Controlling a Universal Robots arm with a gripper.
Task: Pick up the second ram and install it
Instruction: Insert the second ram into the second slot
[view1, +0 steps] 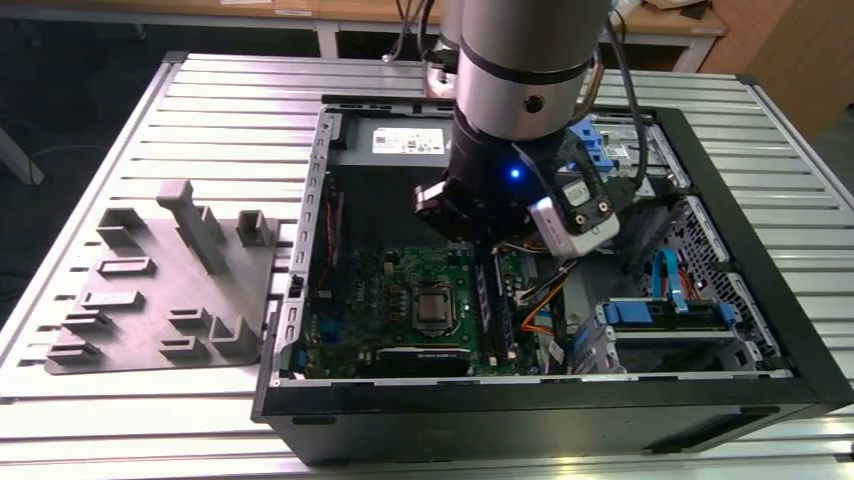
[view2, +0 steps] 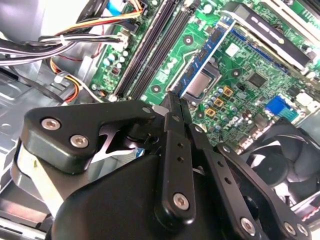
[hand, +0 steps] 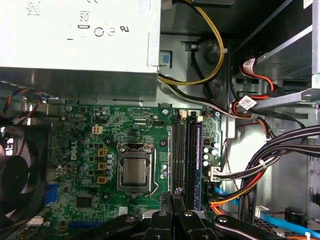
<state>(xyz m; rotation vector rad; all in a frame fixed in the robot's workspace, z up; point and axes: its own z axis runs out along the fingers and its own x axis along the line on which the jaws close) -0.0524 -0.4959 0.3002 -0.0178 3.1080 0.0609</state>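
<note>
The second ram (view2: 207, 57), a thin dark-blue board with black chips and a white label, runs out from my fingertips over the green motherboard (view1: 387, 300). In the first wrist view the ram (hand: 198, 155) lies alongside the long black slot strips (hand: 182, 150). My gripper (view2: 175, 100) is shut on the ram's near end, its black fingers pressed together. In the first wrist view the gripper (hand: 178, 192) hangs above the slots' near end. The slot strips (view2: 145, 55) sit below and to one side of the ram. In the exterior view the arm's wrist (view1: 514, 190) reaches into the open computer case (view1: 534, 400).
The grey power-supply box (hand: 75, 40) fills the case's far end. Bundled cables (hand: 270, 160) crowd the side beyond the slots. The processor socket (hand: 134, 170) and a black fan (view2: 285, 160) lie on the other side. A grey fixture plate (view1: 160, 290) rests on the slatted table at the exterior view's left.
</note>
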